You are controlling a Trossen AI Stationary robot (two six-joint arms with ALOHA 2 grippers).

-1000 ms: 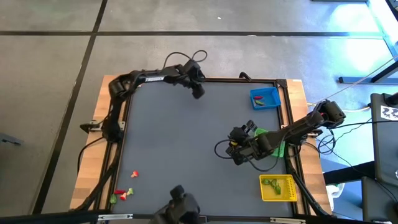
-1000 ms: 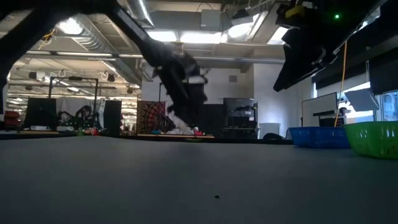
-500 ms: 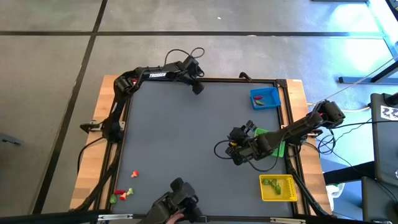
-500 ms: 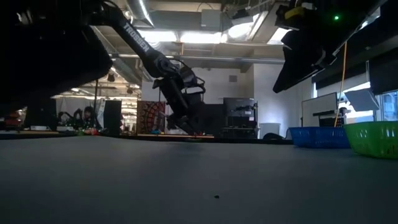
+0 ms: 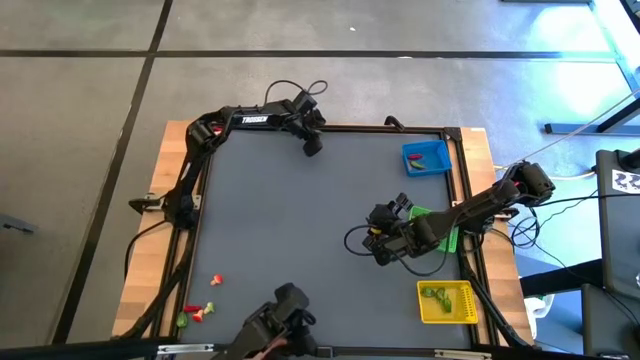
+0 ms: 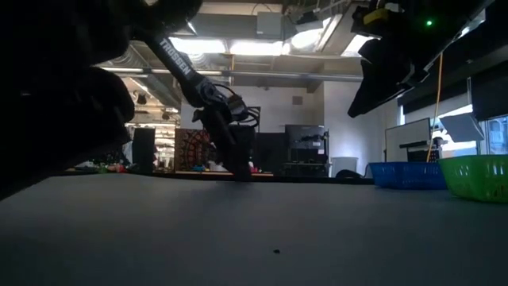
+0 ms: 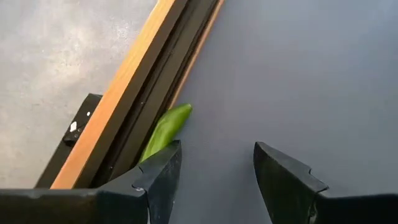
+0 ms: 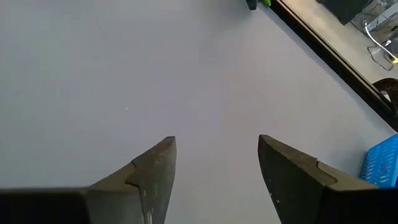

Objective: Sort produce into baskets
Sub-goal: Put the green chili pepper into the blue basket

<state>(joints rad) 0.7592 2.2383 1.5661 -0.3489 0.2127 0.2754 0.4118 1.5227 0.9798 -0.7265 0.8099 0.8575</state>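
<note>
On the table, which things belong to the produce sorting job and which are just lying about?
Part of the job:
- blue basket
- green basket
- yellow basket
- loose red and green pieces at the table's near left corner
- green pepper piece by the far rail, ahead of the left gripper

Just lying about:
- cables beyond the far edge

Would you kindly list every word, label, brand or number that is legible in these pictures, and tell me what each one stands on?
"TROSSEN": white letters on the dark left arm's forearm link in the high view; the same lettering shows on that arm in the low view.
A black-and-white patterned marker on the white panel at the high view's right edge: a pattern, no readable text.
The blue rectangular plastic basket, the yellow rectangular plastic basket and the wrist views carry no text.
</note>
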